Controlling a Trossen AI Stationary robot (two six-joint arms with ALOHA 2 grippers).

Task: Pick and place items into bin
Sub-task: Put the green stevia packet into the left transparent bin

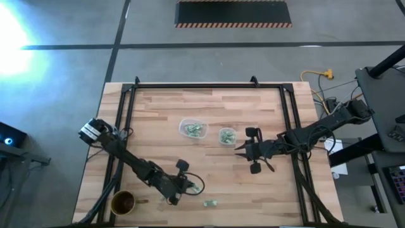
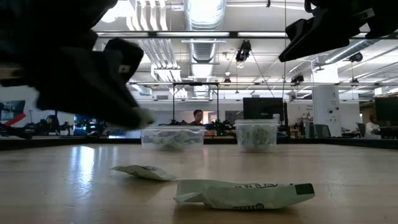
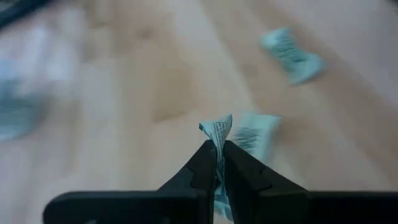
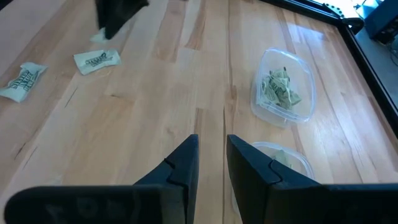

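My left gripper (image 1: 181, 185) hovers over the table's near middle, shut on one small pale green and white wrapped piece (image 3: 217, 132). In the low view the left gripper (image 2: 127, 115) shows dark on the left, with the piece (image 2: 145, 117) at its tip. Two more pieces lie flat on the wood, one (image 1: 210, 203) at the near edge and one (image 2: 146, 172) beside my left gripper. My right gripper (image 1: 240, 150) hangs above the table near a clear bin (image 1: 227, 135); its fingers (image 4: 212, 155) stand slightly open and hold nothing. My left gripper pinches the wrapped piece between its two fingertips by a crinkled end (image 3: 219, 144). A twisted tip of the wrapper (image 3: 216, 126) sticks out past the fingertips. The piece is lifted clear of the table.
Two clear plastic bins (image 1: 193, 129) (image 4: 283, 87) with pale green pieces inside stand mid-table, side by side. A round brown cup (image 1: 123, 202) sits at the near left corner. A black frame (image 1: 190, 87) runs round the far and side edges. Bare wood lies between the bins and the near pieces.
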